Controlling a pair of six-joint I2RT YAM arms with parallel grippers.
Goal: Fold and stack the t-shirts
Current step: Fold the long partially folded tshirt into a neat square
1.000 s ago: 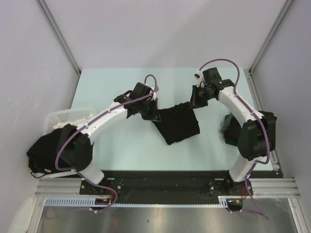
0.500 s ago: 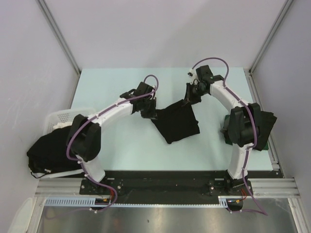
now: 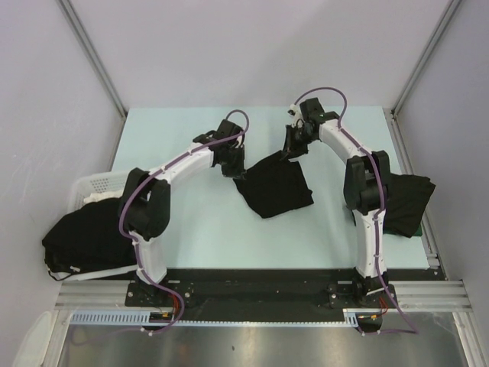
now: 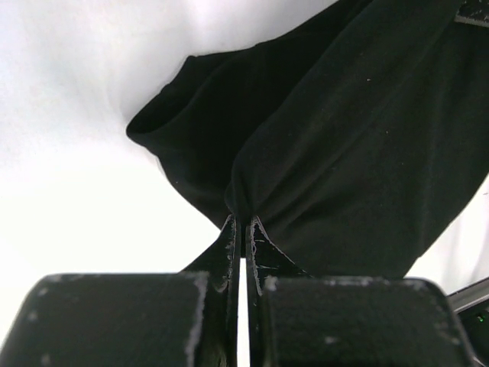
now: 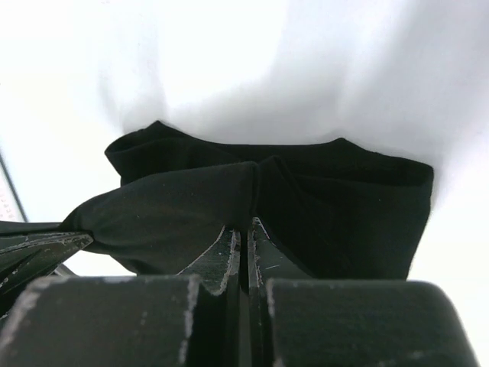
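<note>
Right now my left tool (image 3: 234, 170) and right tool (image 3: 293, 151) each clamp the far edge of one black t-shirt (image 3: 276, 189) over the surface (image 3: 191, 222).

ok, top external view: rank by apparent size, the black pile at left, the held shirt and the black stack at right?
1. Left pile, largest.
2. Held t-shirt.
3. Right stack, smallest as seen, but the right arm hides part, so second versus third is unsure.

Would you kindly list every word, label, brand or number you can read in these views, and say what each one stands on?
None: no readable text in any view.
The t-shirt is plain black; the white basket, the left arm, the right arm and the table carry no legible marking.
</note>
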